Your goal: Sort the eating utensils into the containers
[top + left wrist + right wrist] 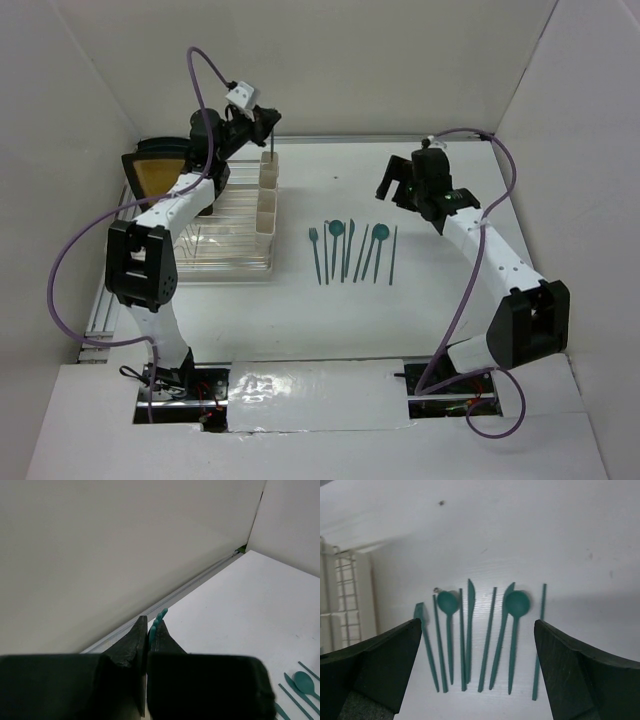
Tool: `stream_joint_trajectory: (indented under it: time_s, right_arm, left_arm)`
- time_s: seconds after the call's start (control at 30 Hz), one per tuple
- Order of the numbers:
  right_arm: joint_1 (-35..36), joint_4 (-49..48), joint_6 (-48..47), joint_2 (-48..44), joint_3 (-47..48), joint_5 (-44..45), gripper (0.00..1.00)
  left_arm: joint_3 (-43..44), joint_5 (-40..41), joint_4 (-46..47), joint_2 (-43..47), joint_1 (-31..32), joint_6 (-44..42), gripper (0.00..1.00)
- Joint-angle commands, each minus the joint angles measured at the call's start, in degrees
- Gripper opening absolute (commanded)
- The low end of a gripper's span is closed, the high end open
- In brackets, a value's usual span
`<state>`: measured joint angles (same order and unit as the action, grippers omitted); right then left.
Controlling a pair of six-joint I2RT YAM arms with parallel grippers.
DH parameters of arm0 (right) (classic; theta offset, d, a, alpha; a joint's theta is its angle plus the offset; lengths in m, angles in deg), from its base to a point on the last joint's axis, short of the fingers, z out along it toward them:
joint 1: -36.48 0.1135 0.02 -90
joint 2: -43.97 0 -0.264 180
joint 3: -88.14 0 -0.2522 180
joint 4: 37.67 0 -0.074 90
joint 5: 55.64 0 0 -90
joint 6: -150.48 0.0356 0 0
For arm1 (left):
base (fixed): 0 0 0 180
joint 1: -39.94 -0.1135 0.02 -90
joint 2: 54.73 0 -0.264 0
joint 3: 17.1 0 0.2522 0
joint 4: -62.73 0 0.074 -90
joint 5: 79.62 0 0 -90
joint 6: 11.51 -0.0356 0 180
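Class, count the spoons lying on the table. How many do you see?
2, both on the table: the left spoon near the left end of the utensils, the right spoon near the right end. Thin edge-on pieces could be more.

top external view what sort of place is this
Probably a robot lab cell: plain white walls box in a white table, two black-and-white robot arms bolted at its near edge, thin teal plastic utensils lined up.

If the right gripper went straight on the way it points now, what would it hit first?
Probably the utensils lying in a row on the table, near the middle knife. The right gripper is open, its fingers framing the row; how far off the row lies is unclear.
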<state>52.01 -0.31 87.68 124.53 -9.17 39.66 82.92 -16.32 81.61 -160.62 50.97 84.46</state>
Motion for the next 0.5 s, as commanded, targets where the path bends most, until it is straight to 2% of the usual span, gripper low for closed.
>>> stream_joint_trajectory:
  time_s: [0.0, 0.03, 0.1, 0.13, 0.17, 0.27, 0.3, 0.37, 0.47]
  right_arm:
    - [-0.5, 3.7, 3.5, -0.2, -2.6, 7.4, 1.00]
    - [-0.4, 3.7, 3.7, -0.2, -3.3, 7.4, 1.00]
    - [-0.6, 3.1, 4.0, 0.0, -4.7, 8.1, 1.00]
    - [-0.7, 3.1, 4.3, 0.0, -5.2, 8.1, 1.00]
    - [-0.8, 3.1, 4.7, 0.4, -5.2, 8.1, 1.00]
    - [-0.9, 3.1, 5.4, 2.7, -5.2, 8.1, 1.00]
    - [-0.9, 3.6, 5.4, 3.0, -5.2, 8.1, 1.00]
    - [-1.1, 3.7, 5.5, 4.6, -5.2, 7.4, 1.00]
    - [-1.1, 2.3, 5.0, 6.4, -6.3, 6.9, 0.99]
  left_arm:
    - [-1.3, 1.5, 7.9, 0.7, 0.0, -2.3, 0.05]
    - [-3.8, 1.7, 8.7, 1.4, -0.1, -2.5, 0.25]
    - [-5.8, 2.3, 11.7, 1.6, 0.0, -4.1, 0.33]
    - [-5.6, 3.0, 11.7, 1.6, 0.0, -4.2, 0.45]
    - [-5.2, 4.2, 10.3, 1.6, 0.0, -4.3, 0.52]
    - [-2.1, 4.2, 4.6, 2.0, -0.7, -3.4, 0.67]
    - [-1.0, 3.9, 3.4, 2.0, -0.7, -3.4, 0.67]
    - [-0.7, 4.1, 1.5, 3.2, -0.8, -3.0, 0.75]
    - [-0.3, 6.4, -1.2, 5.4, -1.3, -1.3, 0.93]
